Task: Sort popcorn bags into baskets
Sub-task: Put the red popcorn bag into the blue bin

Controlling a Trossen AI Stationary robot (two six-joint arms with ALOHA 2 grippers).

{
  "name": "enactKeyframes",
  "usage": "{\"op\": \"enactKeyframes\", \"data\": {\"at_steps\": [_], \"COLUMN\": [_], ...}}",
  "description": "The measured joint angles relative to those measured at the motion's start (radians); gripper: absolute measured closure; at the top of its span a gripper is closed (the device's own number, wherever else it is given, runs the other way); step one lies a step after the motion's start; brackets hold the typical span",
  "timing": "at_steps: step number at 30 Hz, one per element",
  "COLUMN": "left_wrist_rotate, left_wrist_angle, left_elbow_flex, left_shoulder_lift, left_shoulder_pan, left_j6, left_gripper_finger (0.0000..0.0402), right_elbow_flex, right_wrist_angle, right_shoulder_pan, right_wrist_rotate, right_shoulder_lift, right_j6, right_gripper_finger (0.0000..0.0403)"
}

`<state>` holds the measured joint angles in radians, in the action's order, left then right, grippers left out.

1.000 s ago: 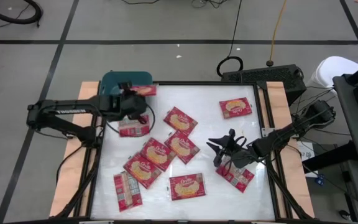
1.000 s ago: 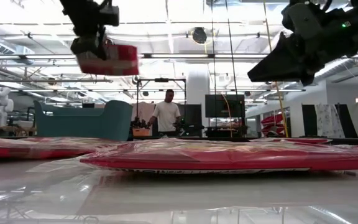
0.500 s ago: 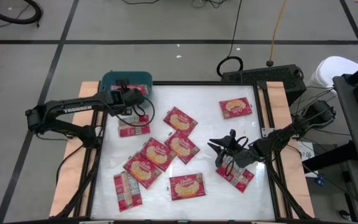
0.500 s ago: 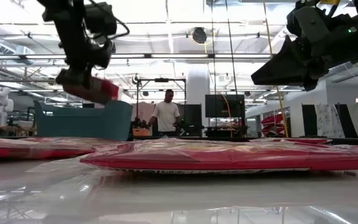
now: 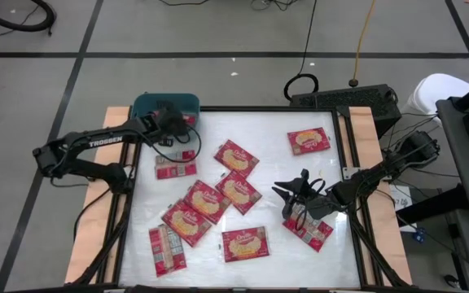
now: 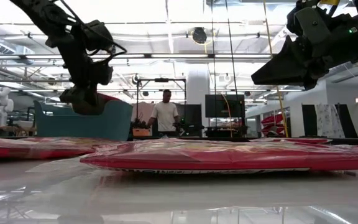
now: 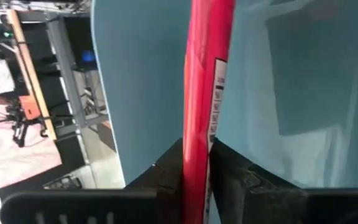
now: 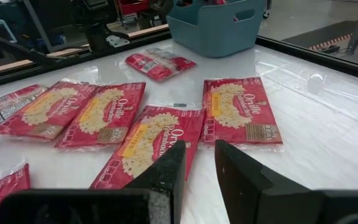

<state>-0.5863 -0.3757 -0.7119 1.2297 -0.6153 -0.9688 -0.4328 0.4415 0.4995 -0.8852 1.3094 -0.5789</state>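
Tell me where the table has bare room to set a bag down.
The table is bare in the middle back, between the teal basket and the lone back-right popcorn bag, and along the front right edge. Crowded: the centre-left cluster of bags.

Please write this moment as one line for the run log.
left gripper: holds packet edge-on over teal tub | right gripper: waits above table packets, holds nothing | step: drop pending
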Motion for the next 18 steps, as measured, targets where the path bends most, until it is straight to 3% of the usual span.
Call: {"op": "enactKeyframes", "data": {"at_steps": [14, 18], "left_wrist_rotate": [0.06, 0.059], "left_wrist_angle": [0.021, 0.019], "left_elbow_flex": [0.016, 0.016], "left_shoulder_lift": [0.0, 0.0], "left_shoulder_pan": [-0.098, -0.122], "left_j6": [0.047, 0.053], "left_gripper_finger": [0.0324, 0.0305], "right_elbow_flex": [0.0, 0.0], "right_wrist_angle": [-0.001, 0.002], "right_shoulder_pan": [0.0, 0.0], "right_wrist_rotate": [-0.001, -0.001], "right_shoulder_lift": [0.0, 0.0], "right_j6": [0.008, 0.008], "right_gripper_finger": [0.0321, 0.0321]}}
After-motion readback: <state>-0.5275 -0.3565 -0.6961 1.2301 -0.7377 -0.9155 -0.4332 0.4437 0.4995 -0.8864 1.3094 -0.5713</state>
